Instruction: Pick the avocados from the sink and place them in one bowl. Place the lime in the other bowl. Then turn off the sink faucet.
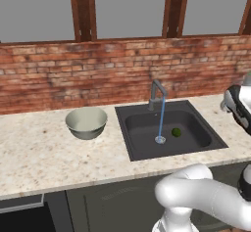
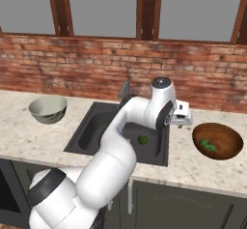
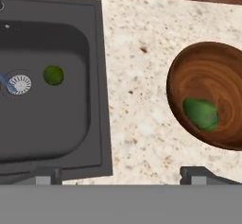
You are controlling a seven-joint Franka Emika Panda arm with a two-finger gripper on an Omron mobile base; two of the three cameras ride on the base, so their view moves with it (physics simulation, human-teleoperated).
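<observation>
Gripper (image 3: 121,178) jaws stand wide apart with nothing between them, hanging above the bare strip of counter (image 3: 137,100) between the sink and the brown bowl; in the right base view the hand sits just at the sink's right rim, at about nine o'clock from that bowl. Going left to right across the hand view: the sink (image 3: 97,124) fills the left side, water falling onto its drain (image 3: 20,84), and the lime (image 3: 53,75) lies on the basin floor just beside the drain, at about three o'clock from it. Next comes the speckled counter, and then the brown bowl (image 3: 189,62) at the right edge, with dark green avocados (image 3: 201,114) resting at about eight o'clock inside it. The right base view shows more than one green lump there, so both avocados appear to be in, though they sit too close together to count with full certainty. In the left base view the pale bowl (image 1: 86,123) stands on the counter well to the left of the sink, at about nine o'clock from it, and nothing shows inside it. The faucet (image 1: 156,93) at the sink's back edge is running a blue stream. By my reading, the avocado part looks done; what is left is lifting the lime out of the sink, carrying it over to the pale bowl, and then shutting off the faucet.
</observation>
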